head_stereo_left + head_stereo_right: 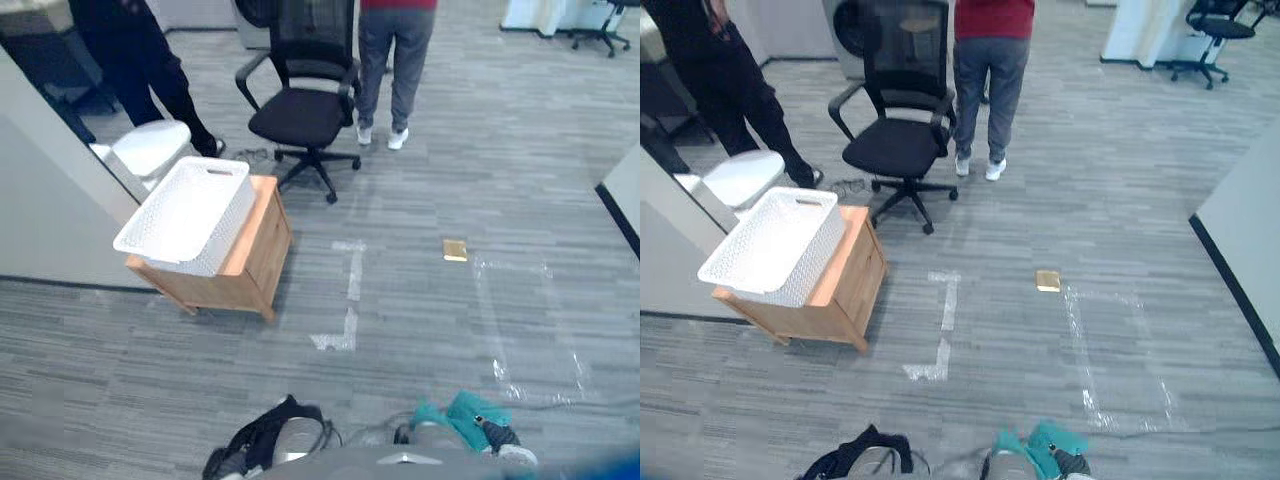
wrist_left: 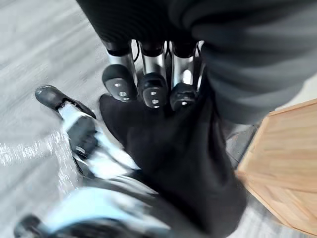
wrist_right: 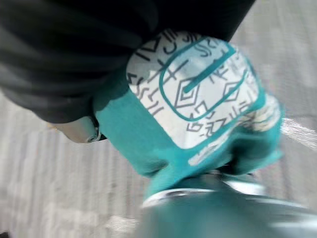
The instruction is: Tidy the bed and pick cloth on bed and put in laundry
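Left hand (image 2: 154, 74): fingers curl down onto the black cloth (image 2: 173, 163) and clamp it. The thumb stands apart to the side.
Black cloth: bunched in the left hand, low on the robot's side of the cabinet (image 1: 262, 255). In the left wrist view a cabinet corner shows beside it.
Right hand (image 3: 64, 59): the teal cloth (image 3: 198, 99) covers it, so I can't tell how far it is closed.
Teal cloth: has a white patterned panel. It sits at the right hand, on the robot's side of the cabinet, further to the right of it than the black cloth and well apart from it.
Basket (image 1: 228, 232): white, perforated, no cloth seen inside. It sits on top of the cabinet and overhangs its left edge.
Cabinet: small, wooden, stands on the grey floor (image 1: 450, 150) against a pale wall panel.
Chair (image 1: 300, 115): black office chair, beyond the cabinet and slightly to its right.
Person (image 1: 150, 70): dark trousers, beyond the cabinet on its left side.
Second person (image 1: 395, 60): grey trousers, white shoes, beyond the cabinet, just right of the chair.
Tape marks (image 1: 350, 300): pale, on the floor right of the cabinet.
Tan object (image 1: 455, 250): small and flat, on the floor further right of the cabinet, past the tape marks.
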Controlling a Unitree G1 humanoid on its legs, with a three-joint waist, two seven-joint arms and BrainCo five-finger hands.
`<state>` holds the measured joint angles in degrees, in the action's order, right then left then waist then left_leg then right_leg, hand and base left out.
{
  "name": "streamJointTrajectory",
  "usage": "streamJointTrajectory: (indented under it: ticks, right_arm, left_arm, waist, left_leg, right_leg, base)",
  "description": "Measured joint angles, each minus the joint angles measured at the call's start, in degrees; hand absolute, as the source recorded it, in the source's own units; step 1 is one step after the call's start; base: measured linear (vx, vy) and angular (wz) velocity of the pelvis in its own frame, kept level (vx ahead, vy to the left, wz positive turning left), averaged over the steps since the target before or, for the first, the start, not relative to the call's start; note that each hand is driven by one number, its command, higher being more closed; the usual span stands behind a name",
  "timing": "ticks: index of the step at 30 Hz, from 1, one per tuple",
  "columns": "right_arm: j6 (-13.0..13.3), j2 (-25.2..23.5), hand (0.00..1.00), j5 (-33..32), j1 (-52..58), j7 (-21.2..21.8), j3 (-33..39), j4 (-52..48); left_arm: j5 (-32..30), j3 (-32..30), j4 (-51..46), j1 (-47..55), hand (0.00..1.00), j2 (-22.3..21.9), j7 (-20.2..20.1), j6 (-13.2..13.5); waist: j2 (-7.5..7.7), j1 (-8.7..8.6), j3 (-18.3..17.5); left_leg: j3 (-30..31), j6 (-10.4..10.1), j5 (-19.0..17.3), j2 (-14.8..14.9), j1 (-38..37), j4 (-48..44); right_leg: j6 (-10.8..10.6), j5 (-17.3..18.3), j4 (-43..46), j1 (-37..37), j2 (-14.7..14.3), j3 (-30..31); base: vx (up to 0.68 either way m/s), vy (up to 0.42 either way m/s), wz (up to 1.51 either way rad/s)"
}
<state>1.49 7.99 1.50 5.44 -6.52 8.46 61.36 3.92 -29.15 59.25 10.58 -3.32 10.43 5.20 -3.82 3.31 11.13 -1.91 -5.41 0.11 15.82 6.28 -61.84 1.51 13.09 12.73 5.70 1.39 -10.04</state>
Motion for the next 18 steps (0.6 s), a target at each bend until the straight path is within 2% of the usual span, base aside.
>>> streamJointTrajectory:
  ticks: [1,2,3,4,5,6,7,8,9,10,11,13,15,16,17,18]
  right_arm:
    - [0.0,0.02,1.0,0.0,-0.5,-0.06,-0.11,0.4]
    - [-0.02,0.11,1.0,0.0,-1.04,-0.06,-0.11,0.91]
    - [-0.06,0.21,1.0,-0.04,-1.78,-0.06,-0.11,1.79]
    - [-0.12,0.15,1.0,-0.06,-2.32,-0.05,-0.08,2.38]
    - [-0.2,0.04,1.0,-0.06,-2.66,-0.04,-0.05,2.53]
    - [-0.2,-0.08,1.0,-0.07,-3.22,0.01,0.01,2.49]
    - [-0.16,0.18,1.0,-0.07,-3.45,0.09,0.1,2.15]
    - [-0.16,0.56,1.0,-0.08,-3.95,0.02,0.31,2.41]
    - [-0.15,-0.33,1.0,-0.08,-4.54,0.2,0.01,2.51]
    - [0.12,-1.02,1.0,-0.08,-5.13,0.31,-0.17,2.47]
    - [0.11,-1.27,1.0,-0.08,-5.83,0.32,-0.17,2.59]
    - [0.11,-1.39,1.0,-0.07,-6.67,0.32,-0.34,2.56]
    - [0.14,-1.66,1.0,-0.07,-6.8,0.33,-0.17,2.43]
    - [0.14,-2.11,1.0,-0.02,-6.84,0.47,0.0,2.15]
    - [0.15,-2.52,1.0,0.39,-6.67,0.7,0.14,2.14]
    - [0.09,-2.81,1.0,1.58,-6.18,0.84,0.38,2.26]
  left_arm:
    - [0.1,0.75,-0.43,0.06,1.0,0.07,0.24,0.19]
    - [0.1,1.58,-0.62,-0.05,1.0,0.21,0.54,0.29]
    - [0.14,2.48,-0.68,-0.08,1.0,0.58,0.94,0.31]
    - [1.41,3.24,-0.71,-0.38,1.0,0.96,1.09,0.37]
    - [1.74,3.9,-0.72,-0.64,1.0,1.28,1.12,0.37]
    - [1.74,4.81,-0.75,-0.87,1.0,1.67,1.17,0.45]
    - [1.74,5.8,-0.78,-0.86,1.0,1.57,1.15,0.54]
    - [1.72,6.9,-0.48,-1.5,1.0,1.97,0.82,0.55]
    - [1.73,6.81,-0.49,-2.0,1.0,2.56,0.84,0.57]
    - [1.74,6.89,-0.95,-2.51,1.0,3.36,0.83,0.9]
    - [1.74,6.95,-1.25,-3.23,1.0,3.69,0.83,0.87]
    - [1.74,7.08,-1.12,-3.45,1.0,3.39,0.82,0.75]
    - [1.74,7.13,-0.9,-2.77,1.0,3.24,0.83,0.68]
    - [1.74,7.09,-0.35,-2.02,1.0,3.26,0.83,0.53]
    - [1.73,7.1,0.46,-1.43,1.0,3.31,0.83,0.31]
    - [1.71,7.36,0.71,-0.77,1.0,3.36,0.84,-0.11]
  waist:
    - [0.16,0.06,0.09]
    - [0.18,0.21,0.27]
    - [0.27,0.56,0.44]
    - [0.65,0.89,1.09]
    - [0.91,0.89,1.34]
    - [1.03,0.87,1.43]
    - [-0.08,0.85,1.22]
    - [-0.67,1.02,1.28]
    - [1.08,0.79,1.38]
    - [2.27,0.86,1.33]
    - [2.53,1.15,1.67]
    - [2.08,2.26,2.26]
    - [1.57,2.65,1.95]
    - [1.51,2.8,1.66]
    - [2.0,2.67,1.09]
    - [1.86,2.56,-0.06]
  left_leg:
    - [-3.36,0.07,-3.85,-0.11,2.89,-0.54]
    - [-4.97,0.1,-5.96,-0.29,4.0,0.42]
    - [-7.72,-0.01,-9.39,-1.31,5.76,4.67]
    - [-10.4,0.09,-11.18,-3.49,6.03,12.42]
    - [-11.6,0.11,-11.17,-4.88,5.97,17.5]
    - [-13.82,1.26,-8.96,-7.57,5.66,29.93]
    - [-15.23,1.7,-2.69,-9.14,5.5,40.31]
    - [-16.6,8.86,-0.1,-10.02,4.56,44.44]
    - [-16.66,8.45,1.01,-12.63,3.19,47.9]
    - [-16.21,9.1,1.83,-14.73,2.72,50.68]
    - [-15.81,9.48,1.26,-15.36,2.99,50.14]
    - [-15.85,10.85,-0.92,-15.53,2.68,47.15]
    - [-16.33,10.69,-1.45,-15.47,1.17,47.78]
    - [-16.4,10.6,-1.48,-15.56,-0.36,49.92]
    - [-16.67,10.4,-1.37,-15.95,-1.37,52.31]
    - [-16.59,10.15,-1.05,-16.79,-2.59,55.46]
  right_leg:
    - [-0.08,-0.25,-2.46,2.51,0.29,0.01]
    - [-0.57,-0.85,-3.2,3.36,0.59,0.0]
    - [-0.85,-1.07,-4.45,5.49,1.28,0.13]
    - [-1.07,-1.14,-5.56,7.32,2.58,0.12]
    - [-1.2,-1.08,-6.07,8.13,3.34,0.01]
    - [-2.61,-0.32,-6.62,9.22,4.54,-0.24]
    - [-4.08,0.64,-6.84,9.84,4.21,-0.26]
    - [-5.09,1.83,-6.97,10.51,4.3,-0.01]
    - [-5.29,1.72,-7.4,11.19,5.94,-0.27]
    - [-4.73,0.96,-8.69,11.28,6.88,0.2]
    - [-4.49,-0.06,-10.26,12.22,7.06,0.56]
    - [-6.07,-2.65,-12.05,15.18,7.25,1.15]
    - [-6.66,-4.86,-12.09,16.02,7.3,1.89]
    - [-7.58,-6.2,-11.97,16.04,7.25,3.3]
    - [-8.02,-6.56,-11.2,15.34,7.35,4.29]
    - [-8.03,-6.53,-8.42,13.6,7.58,4.75]
  base:
    - [0.29,-0.074,-0.04]
    - [0.16,0.033,-0.14]
    - [-0.02,0.134,-0.19]
    - [-0.05,0.154,-0.15]
    - [-0.08,0.171,-0.06]
    - [-0.07,0.179,0.04]
    - [-0.01,0.232,0.14]
    - [0.12,0.198,0.37]
    - [0.27,0.166,0.54]
    - [0.32,0.09,0.58]
    - [0.28,0.083,0.45]
    - [0.23,0.073,0.33]
    - [0.15,0.061,0.13]
    - [0.11,0.048,-0.12]
    - [0.14,0.048,-0.19]
    - [0.13,0.049,-0.14]
